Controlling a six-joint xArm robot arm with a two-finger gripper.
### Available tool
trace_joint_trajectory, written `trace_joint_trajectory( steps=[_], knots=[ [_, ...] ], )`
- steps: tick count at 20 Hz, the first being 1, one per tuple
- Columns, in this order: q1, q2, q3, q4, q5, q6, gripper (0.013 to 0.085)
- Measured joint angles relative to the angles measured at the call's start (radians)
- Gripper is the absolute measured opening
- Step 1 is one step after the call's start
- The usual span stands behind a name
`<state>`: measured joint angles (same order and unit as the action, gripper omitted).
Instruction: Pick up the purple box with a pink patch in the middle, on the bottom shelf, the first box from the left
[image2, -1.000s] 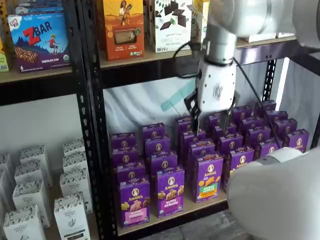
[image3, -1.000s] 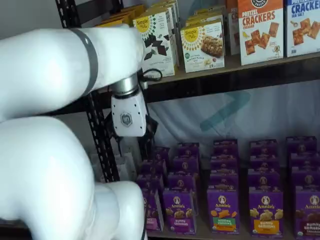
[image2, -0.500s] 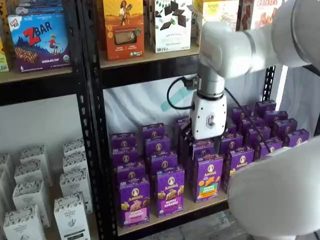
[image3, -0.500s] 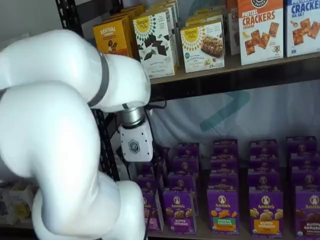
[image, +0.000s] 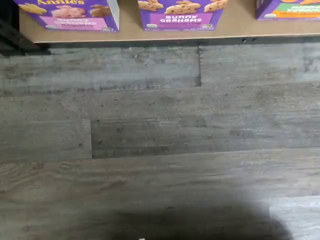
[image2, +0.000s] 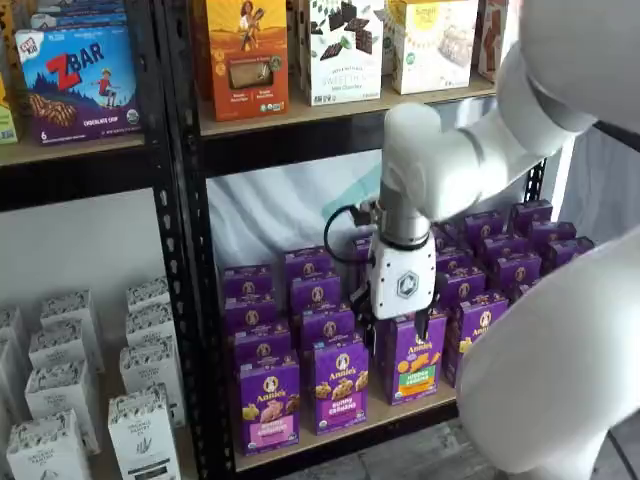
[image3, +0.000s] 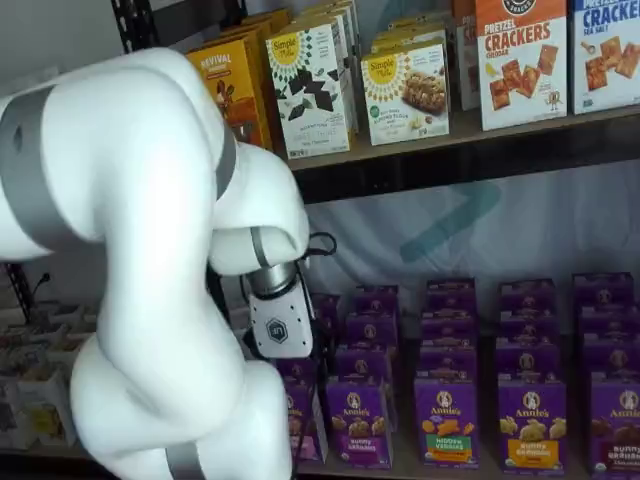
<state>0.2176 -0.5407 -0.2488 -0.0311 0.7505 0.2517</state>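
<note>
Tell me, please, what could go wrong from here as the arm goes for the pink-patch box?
The claw hangs over the middle rows, right of the purple box, so it might close on the neighbouring Bunny Grahams box instead. The cartons stand tightly packed on the bottom shelf, so a black finger could knock one over. The arm hides most of the target in a shelf view.
</note>
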Motion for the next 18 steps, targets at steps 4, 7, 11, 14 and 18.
trace_joint_trajectory(
  steps=[4,7,11,14,18],
  knots=[
    [0.006,0.133,-0.015,0.025,-0.104,-0.013,0.085],
    [0.014,0.226,-0.024,0.052,-0.191,-0.029,0.085],
    [0.033,0.348,-0.043,0.083,-0.295,-0.04,0.085],
    [0.049,0.425,-0.057,0.107,-0.361,-0.049,0.085],
    [0.072,0.537,-0.101,0.118,-0.4,-0.038,0.085]
  ],
)
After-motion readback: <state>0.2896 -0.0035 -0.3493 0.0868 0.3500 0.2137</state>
